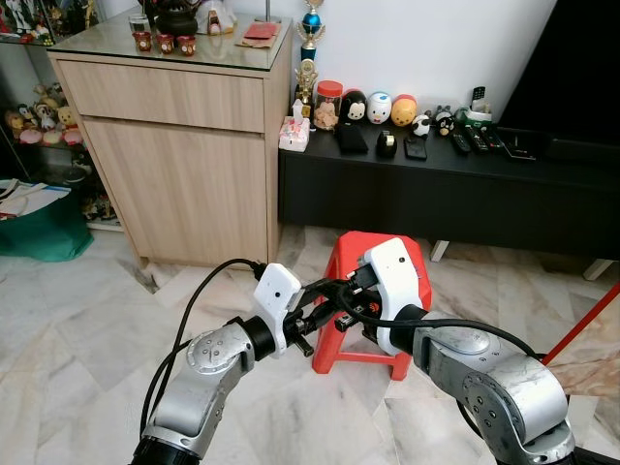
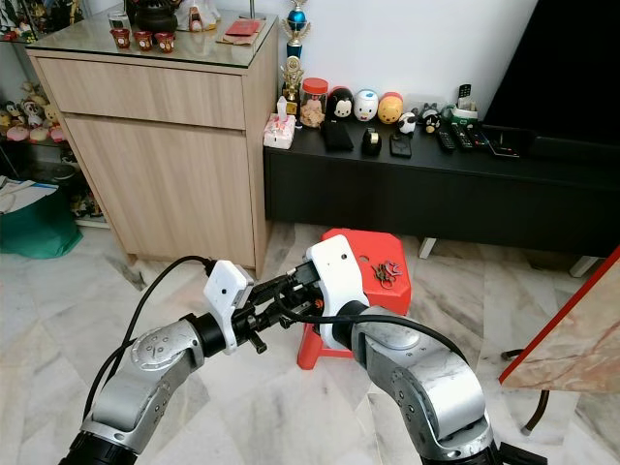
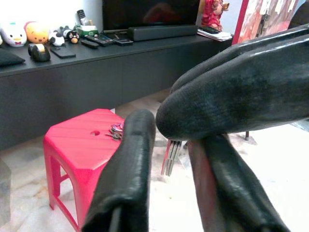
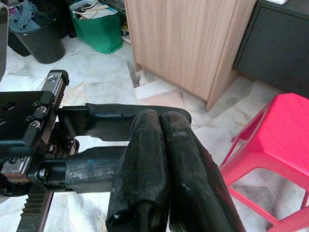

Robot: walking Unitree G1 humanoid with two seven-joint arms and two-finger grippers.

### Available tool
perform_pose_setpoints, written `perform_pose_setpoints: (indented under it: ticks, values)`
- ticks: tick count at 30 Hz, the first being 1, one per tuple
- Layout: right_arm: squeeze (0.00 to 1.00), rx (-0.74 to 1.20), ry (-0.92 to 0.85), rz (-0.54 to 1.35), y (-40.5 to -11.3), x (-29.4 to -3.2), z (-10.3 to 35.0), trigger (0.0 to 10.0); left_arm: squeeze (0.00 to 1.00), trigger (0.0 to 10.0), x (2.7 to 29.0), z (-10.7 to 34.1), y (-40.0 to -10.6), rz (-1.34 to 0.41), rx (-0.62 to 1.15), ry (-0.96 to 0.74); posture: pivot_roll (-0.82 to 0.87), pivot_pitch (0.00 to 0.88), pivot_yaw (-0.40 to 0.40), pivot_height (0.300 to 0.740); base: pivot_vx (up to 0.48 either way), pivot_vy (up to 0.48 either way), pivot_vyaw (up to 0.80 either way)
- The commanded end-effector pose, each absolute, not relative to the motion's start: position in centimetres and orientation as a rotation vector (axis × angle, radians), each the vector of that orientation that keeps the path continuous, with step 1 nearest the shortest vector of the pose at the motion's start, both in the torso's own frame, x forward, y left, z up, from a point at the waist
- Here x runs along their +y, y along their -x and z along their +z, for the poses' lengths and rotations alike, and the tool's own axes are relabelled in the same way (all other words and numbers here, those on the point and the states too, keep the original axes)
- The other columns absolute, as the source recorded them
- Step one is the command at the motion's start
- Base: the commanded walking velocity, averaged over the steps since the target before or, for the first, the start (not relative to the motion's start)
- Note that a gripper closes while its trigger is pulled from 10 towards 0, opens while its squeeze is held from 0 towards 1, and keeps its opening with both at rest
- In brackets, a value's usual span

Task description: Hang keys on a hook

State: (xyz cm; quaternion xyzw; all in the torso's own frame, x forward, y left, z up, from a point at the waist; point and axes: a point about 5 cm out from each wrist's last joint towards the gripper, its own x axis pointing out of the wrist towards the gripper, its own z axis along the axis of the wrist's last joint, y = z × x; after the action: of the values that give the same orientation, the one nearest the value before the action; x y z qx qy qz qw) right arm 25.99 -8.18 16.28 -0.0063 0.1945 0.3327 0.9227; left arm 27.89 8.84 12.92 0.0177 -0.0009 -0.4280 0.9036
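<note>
Before the wooden cabinet [image 1: 184, 145]: left gripper [image 2: 276, 312], jaws open around right gripper [image 4: 159, 145], jaws pressed together, apparently pinching keys [image 3: 170, 155]. Behind: red stool [image 2: 363, 252] bearing second key bunch [image 2: 390, 271]; black table [image 1: 465, 184].

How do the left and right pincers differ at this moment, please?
The left pincer is open, fingers spread; the right pincer is shut, fingers pressed together. The right pincer's tip sits between the left pincer's fingers. Both are black and raised near the red stool.
</note>
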Motion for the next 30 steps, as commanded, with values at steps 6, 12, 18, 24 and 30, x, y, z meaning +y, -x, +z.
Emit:
perform_pose_setpoints:
  ticks: [6, 12, 18, 24, 30]
  values:
    - [0.0, 0.394, 0.017, 0.685, -25.81, -8.19, 16.51, 10.0, 0.0, 0.0, 8.84, 13.23, -28.17, -0.877, -0.018, -0.036, 0.0, 0.0, -0.127, 0.722, 0.0, 0.0, 0.0]
    - [0.0, 0.394, 0.013, 0.682, -25.84, -8.18, 16.51, 10.0, 0.0, 0.0, 9.05, 13.25, -28.23, -0.868, -0.019, -0.036, 0.0, 0.0, -0.127, 0.722, 0.0, 0.0, 0.0]
    - [0.0, 0.394, 0.011, 0.678, -25.84, -8.21, 16.52, 10.0, 0.0, 0.0, 9.29, 13.34, -28.36, -0.854, -0.023, -0.039, 0.0, 0.0, -0.127, 0.722, 0.0, 0.0, 0.0]
    - [0.0, 0.393, 0.012, 0.675, -25.83, -8.27, 16.52, 10.0, 0.0, 0.0, 9.41, 13.49, -28.45, -0.845, -0.029, -0.026, 0.0, 0.0, -0.127, 0.722, 0.0, 0.0, 0.0]
    - [0.0, 0.393, 0.004, 0.652, -25.93, -8.75, 16.47, 10.0, 0.0, 0.0, 9.58, 13.54, -28.45, -0.84, -0.032, -0.023, 0.0, 0.0, -0.126, 0.722, 0.0, 0.0, 0.0]
